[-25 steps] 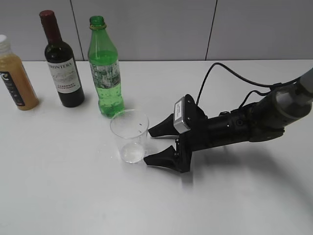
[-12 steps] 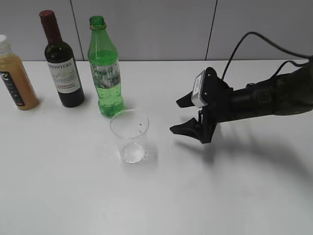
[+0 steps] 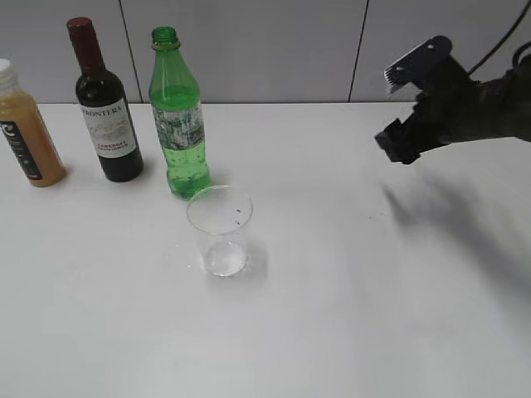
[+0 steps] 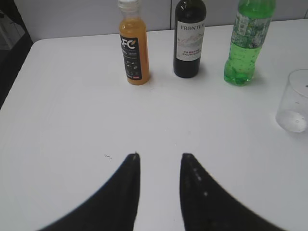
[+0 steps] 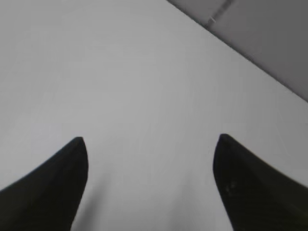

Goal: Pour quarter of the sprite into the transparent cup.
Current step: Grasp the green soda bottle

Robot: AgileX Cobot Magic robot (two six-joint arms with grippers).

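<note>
1. Ahead and left of the left gripper [image 4: 159,156], whose jaws are parted a little and empty, stands an orange juice bottle [image 4: 133,45], with a dark wine bottle [image 4: 189,38] ahead.
2. Further right, the sprite [image 3: 177,116] stands upright, the transparent cup [image 3: 220,230] just before it.
3. Far right, the right gripper [image 3: 397,106] hangs raised, jaws spread wide, holding nothing, well apart from the cup.

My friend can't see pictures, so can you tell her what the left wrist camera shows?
The left gripper, open and empty, hovers over a white table. At the far edge stand an orange juice bottle, a dark wine bottle and the green sprite bottle. The transparent cup sits at the right edge.
</note>
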